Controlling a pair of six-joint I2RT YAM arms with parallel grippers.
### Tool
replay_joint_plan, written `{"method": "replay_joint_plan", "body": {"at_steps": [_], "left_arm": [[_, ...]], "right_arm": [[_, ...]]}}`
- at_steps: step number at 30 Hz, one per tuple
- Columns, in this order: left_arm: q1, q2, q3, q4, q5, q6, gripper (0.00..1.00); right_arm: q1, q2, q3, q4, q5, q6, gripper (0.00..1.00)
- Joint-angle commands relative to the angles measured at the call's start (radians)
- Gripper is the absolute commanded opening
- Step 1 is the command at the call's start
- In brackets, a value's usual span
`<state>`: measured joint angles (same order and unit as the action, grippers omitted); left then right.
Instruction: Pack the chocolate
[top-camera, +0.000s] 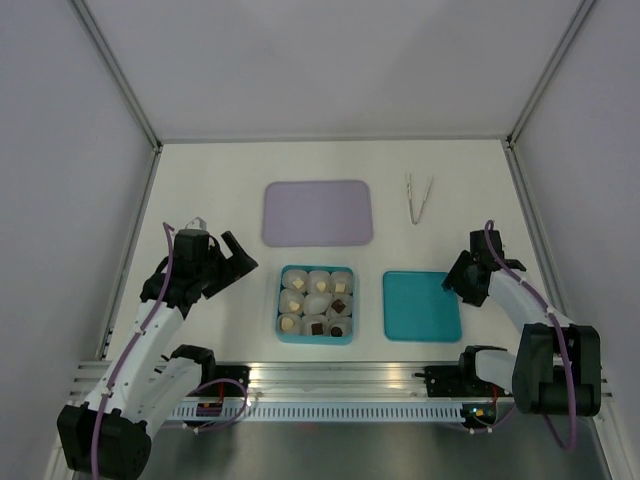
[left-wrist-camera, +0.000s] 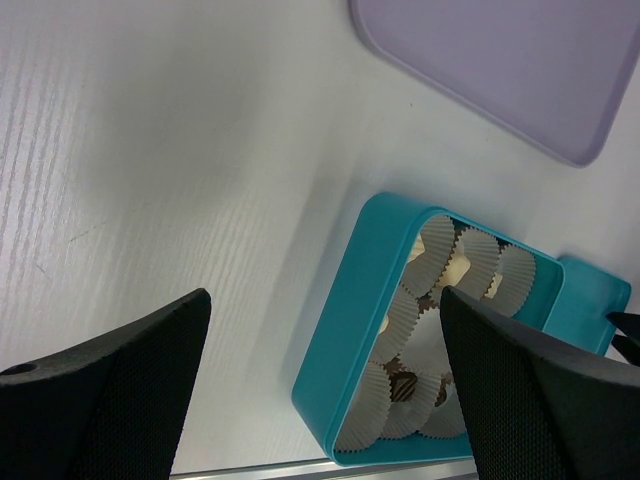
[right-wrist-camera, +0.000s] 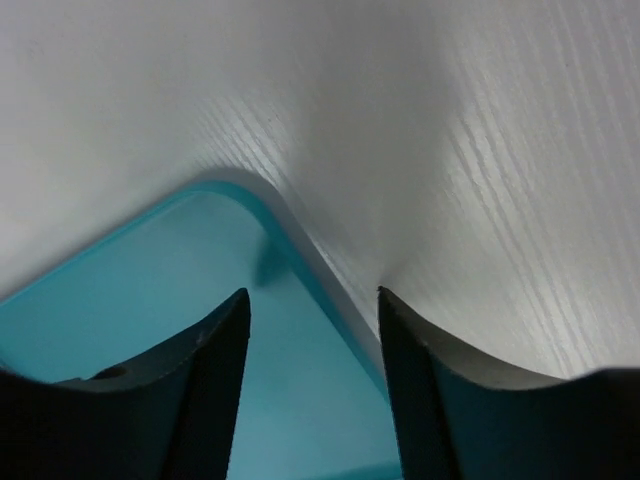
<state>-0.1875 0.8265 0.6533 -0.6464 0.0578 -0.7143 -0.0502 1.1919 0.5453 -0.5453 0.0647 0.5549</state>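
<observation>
The chocolate (top-camera: 317, 327) lies in white paper cups inside a teal box (top-camera: 281, 305) at the table's middle front: several cream pieces and a few dark ones. In the left wrist view a dark striped chocolate (left-wrist-camera: 403, 386) and a cream one (left-wrist-camera: 458, 268) show in the box (left-wrist-camera: 350, 320). My left gripper (top-camera: 237, 262) (left-wrist-camera: 325, 294) hangs open just left of the box, holding nothing. My right gripper (top-camera: 460, 283) (right-wrist-camera: 311, 292) straddles the far right rim of the flat teal lid (top-camera: 420, 305) (right-wrist-camera: 150, 330), one finger over the lid, the other over the table, jaws apart.
A flat lavender tray (top-camera: 317, 212) lies behind the box. Metal tongs (top-camera: 418, 198) rest at the back right. White walls close in the table on three sides, and an aluminium rail (top-camera: 330, 375) runs along the front edge.
</observation>
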Motion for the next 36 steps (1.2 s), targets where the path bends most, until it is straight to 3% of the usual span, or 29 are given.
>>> {"method": "replay_joint_plan", "body": {"at_steps": [1,3,4,6,10,19,28,32,36], "left_arm": [[-0.003,-0.015,-0.001,0.031,0.028,0.036,1.0],[-0.003,-0.017,-0.001,0.031,0.028,0.036,1.0],[-0.003,-0.017,-0.001,0.031,0.028,0.036,0.99],[-0.003,-0.015,-0.003,0.031,0.027,0.036,1.0],[-0.003,-0.013,-0.001,0.031,0.022,0.035,0.99],[-0.003,-0.021,0.034,0.048,0.132,0.055,1.0],[-0.006,0.002,0.025,0.237,0.485,0.036,1.0],[-0.084,0.043,0.037,0.373,0.608,0.023,1.0],[-0.233,0.132,0.095,0.454,0.554,0.041,1.0]], "right_arm": [[-0.002,0.06,-0.041,0.065,-0.097,0.005,0.57],[-0.002,0.066,-0.039,0.073,-0.109,0.002,0.49],[0.0,0.061,-0.041,0.07,-0.105,0.003,0.38],[-0.002,0.034,-0.041,0.064,-0.105,-0.007,0.31],[0.0,-0.012,-0.048,0.057,-0.118,-0.013,0.01],[-0.002,-0.146,0.024,-0.036,-0.109,-0.029,0.0],[0.001,-0.35,0.191,-0.114,-0.189,-0.093,0.0],[0.009,-0.361,0.255,-0.108,-0.301,-0.113,0.0],[0.05,-0.353,0.327,-0.105,-0.342,-0.125,0.0]]}}
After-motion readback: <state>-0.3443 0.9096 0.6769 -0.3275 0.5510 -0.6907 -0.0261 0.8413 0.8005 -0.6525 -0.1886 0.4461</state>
